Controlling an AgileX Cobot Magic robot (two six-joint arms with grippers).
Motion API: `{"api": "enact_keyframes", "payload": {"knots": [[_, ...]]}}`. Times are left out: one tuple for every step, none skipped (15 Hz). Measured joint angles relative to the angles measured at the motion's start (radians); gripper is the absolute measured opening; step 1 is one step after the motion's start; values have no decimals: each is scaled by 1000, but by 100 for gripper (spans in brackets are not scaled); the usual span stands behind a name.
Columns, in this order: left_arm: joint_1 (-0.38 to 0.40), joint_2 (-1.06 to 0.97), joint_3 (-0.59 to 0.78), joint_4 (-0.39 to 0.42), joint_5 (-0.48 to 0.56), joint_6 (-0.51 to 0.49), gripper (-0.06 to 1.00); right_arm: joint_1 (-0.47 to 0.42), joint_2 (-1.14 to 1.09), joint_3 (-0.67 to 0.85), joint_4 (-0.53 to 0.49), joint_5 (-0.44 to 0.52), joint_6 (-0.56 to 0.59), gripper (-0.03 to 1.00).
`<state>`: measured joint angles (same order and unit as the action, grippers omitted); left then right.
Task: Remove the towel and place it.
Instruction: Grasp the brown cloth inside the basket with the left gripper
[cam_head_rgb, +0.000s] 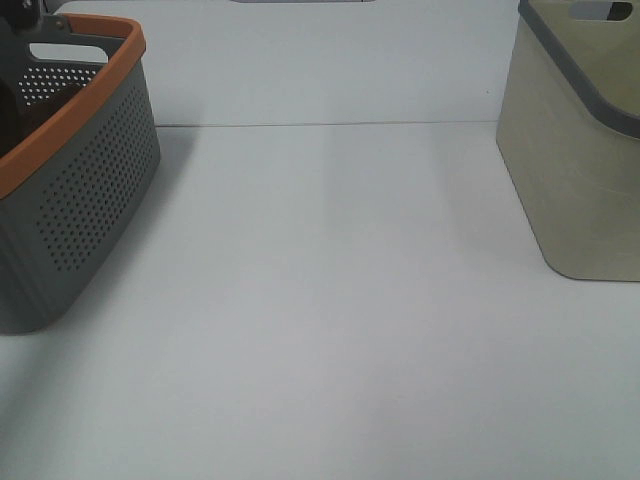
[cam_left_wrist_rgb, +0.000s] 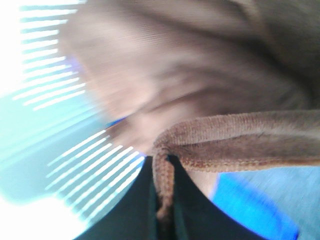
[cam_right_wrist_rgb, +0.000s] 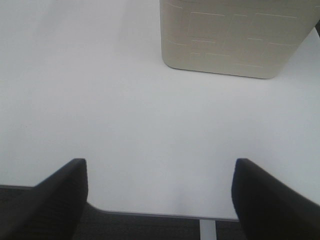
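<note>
In the left wrist view the towel (cam_left_wrist_rgb: 225, 135), a brown plush cloth, fills most of the picture. One folded edge of it runs down between my left gripper's (cam_left_wrist_rgb: 163, 200) black fingers, which are shut on that fold. Behind the towel is the perforated wall of the grey basket (cam_left_wrist_rgb: 60, 75). In the exterior high view the towel is not clearly visible inside the grey basket (cam_head_rgb: 80, 190), and part of my left gripper shows there. My right gripper (cam_right_wrist_rgb: 160, 200) hangs open over the table's near edge with nothing between its fingers (cam_right_wrist_rgb: 55, 200).
The grey perforated basket with an orange rim (cam_head_rgb: 100, 70) stands at the table's left. A beige basket with a grey rim (cam_head_rgb: 580, 170) stands at the right, also seen ahead of the right gripper (cam_right_wrist_rgb: 235, 35). The white table (cam_head_rgb: 320, 300) lies between them.
</note>
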<state>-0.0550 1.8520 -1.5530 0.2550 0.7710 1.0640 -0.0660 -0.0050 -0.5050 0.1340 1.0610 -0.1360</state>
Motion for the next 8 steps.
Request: {"api": "enact_keyframes", "payload": {"knots": [[0,-59,0,3,1,-21,1,0,0,0,0,0,0,78],[0,-118,0,4,1,-39,1,0,0,0,0,0,0,78],[0,-180,0,4,1,-43,1,0,0,0,0,0,0,78],[0,-234,0,0,1,-44,1,0,0,0,0,0,0,78],[0,-254,0,-5,1,-44,1,0,0,0,0,0,0,78],[0,-293,0,-12,1,-45,1,0,0,0,0,0,0,78],[0,-328,0,-21,1,-45,1,0,0,0,0,0,0,78],[0,-358,0,-36,1,-46,1,0,0,0,0,0,0,78]]}}
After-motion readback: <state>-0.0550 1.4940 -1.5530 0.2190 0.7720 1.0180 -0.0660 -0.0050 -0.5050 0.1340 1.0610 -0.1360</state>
